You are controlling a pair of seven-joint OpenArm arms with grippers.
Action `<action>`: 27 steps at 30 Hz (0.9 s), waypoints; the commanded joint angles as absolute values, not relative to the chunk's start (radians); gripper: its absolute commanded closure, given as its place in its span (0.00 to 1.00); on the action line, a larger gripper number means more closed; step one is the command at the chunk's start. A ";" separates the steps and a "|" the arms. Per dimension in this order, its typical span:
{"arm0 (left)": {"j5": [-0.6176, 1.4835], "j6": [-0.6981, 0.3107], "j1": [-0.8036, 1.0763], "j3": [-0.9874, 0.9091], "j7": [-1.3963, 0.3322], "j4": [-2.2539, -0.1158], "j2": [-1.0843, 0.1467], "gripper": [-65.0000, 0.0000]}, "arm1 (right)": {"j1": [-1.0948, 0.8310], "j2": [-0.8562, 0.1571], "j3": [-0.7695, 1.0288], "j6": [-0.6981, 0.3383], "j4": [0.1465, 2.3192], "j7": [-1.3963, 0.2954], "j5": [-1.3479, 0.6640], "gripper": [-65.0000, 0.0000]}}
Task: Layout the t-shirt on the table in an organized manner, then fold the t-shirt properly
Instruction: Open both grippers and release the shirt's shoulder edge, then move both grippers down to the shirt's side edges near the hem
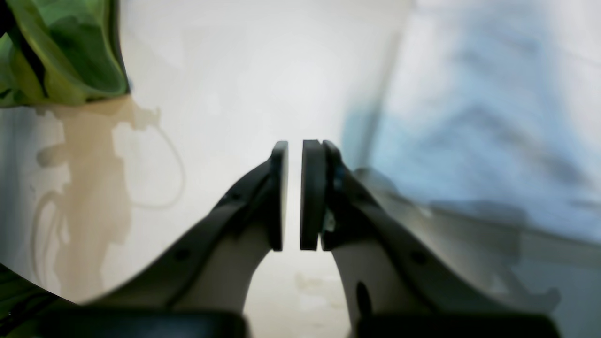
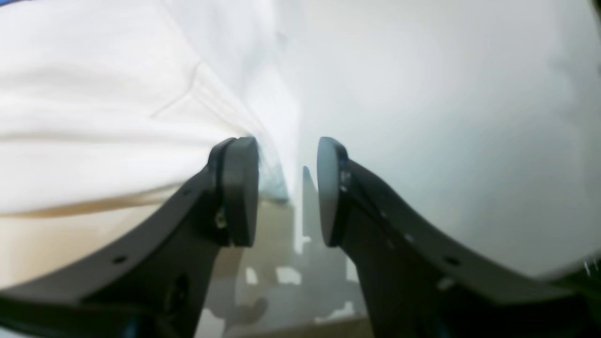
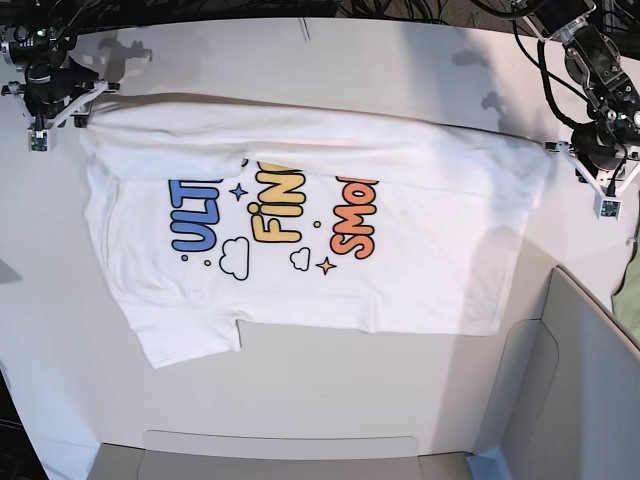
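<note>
Bench, the largest element, is a smooth white surface filling most of the base view. T-shirt lies across its upper middle, print side up, with the coloured lettering running sideways in the frame. Its top long edge has been turned over toward the middle, so a plain white band covers the upper ends of the letters; one sleeve projects at lower left. The lower long edge looks flat and not yet folded. As a judgement, the laying-out is done and one lengthwise fold is made; the opposite long fold and the crosswise folds remain.

Left gripper, at the right edge of the base view, hangs just beside the shirt's right end. Its wrist view shows the jaws nearly pressed together, a thin gap between them and no cloth in it.

Right gripper, at upper left, sits at the shirt's folded corner. Its wrist view shows the jaws spread, with cloth just beyond them and nothing pinched.
</note>
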State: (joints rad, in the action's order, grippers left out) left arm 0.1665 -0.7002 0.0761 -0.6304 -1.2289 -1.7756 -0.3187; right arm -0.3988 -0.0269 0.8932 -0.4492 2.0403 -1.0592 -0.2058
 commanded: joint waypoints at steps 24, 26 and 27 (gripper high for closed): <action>0.168 -0.698 0.074 -0.631 -1.221 -1.831 -0.305 0.93 | -0.231 -0.031 0.906 -0.449 2.057 -1.043 -0.219 0.67; 0.168 -0.698 0.068 -0.631 -1.221 -1.860 -0.298 0.98 | -0.186 -0.036 0.905 -0.449 2.057 -1.046 -0.219 0.67; 0.168 -0.698 0.067 -0.631 -1.221 -1.871 -0.298 1.00 | -0.165 -0.038 0.905 -0.449 2.057 -1.047 -0.219 0.67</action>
